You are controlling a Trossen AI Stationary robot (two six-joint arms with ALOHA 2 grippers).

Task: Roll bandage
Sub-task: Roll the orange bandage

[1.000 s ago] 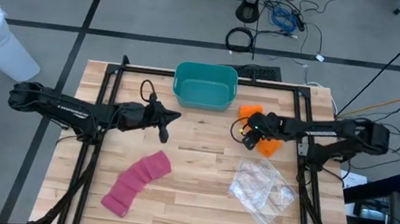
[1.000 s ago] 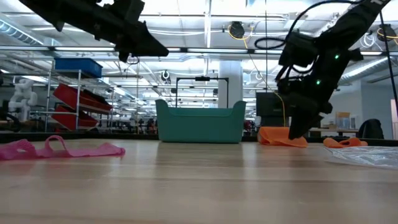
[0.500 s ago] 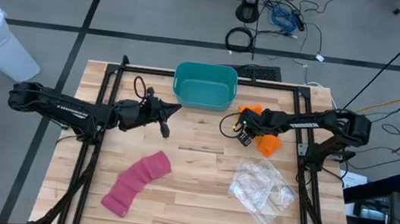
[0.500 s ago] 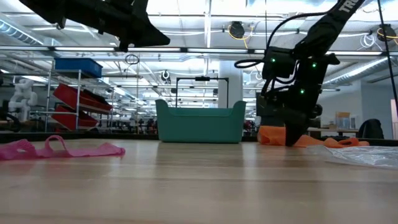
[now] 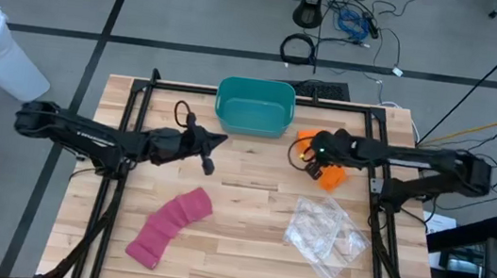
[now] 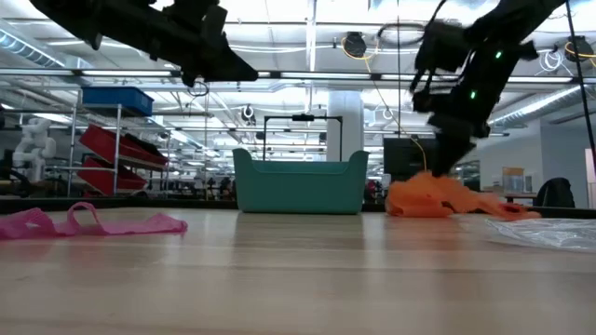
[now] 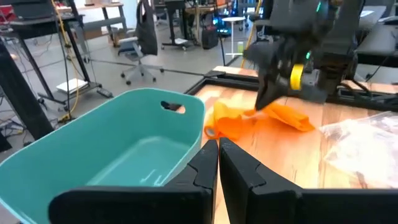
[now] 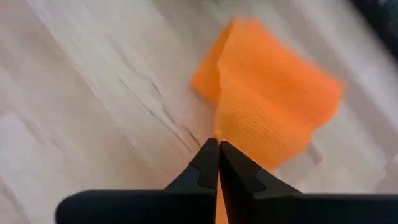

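the right gripper (image 5: 312, 166) is positioned over the orange bandage (image 5: 330, 175), which lies on the wooden table (image 5: 244, 252) near its right side, just in front of and to the right of the teal bin (image 5: 253, 105). the fingers are pressed together and pinch an edge of the orange fabric; in the right wrist view the bandage (image 8: 267, 118) fans out from the closed fingertips (image 8: 214, 155), and in the low view it (image 6: 438, 198) hangs bunched under the gripper (image 6: 436, 167). the left gripper (image 5: 208, 164) hovers above the table left of centre, fingers together, holding nothing. a pink bandage (image 5: 169, 226) lies unrolled at the front left, well apart from both grippers. a clear plastic bag (image 5: 324, 236) lies at the front right.
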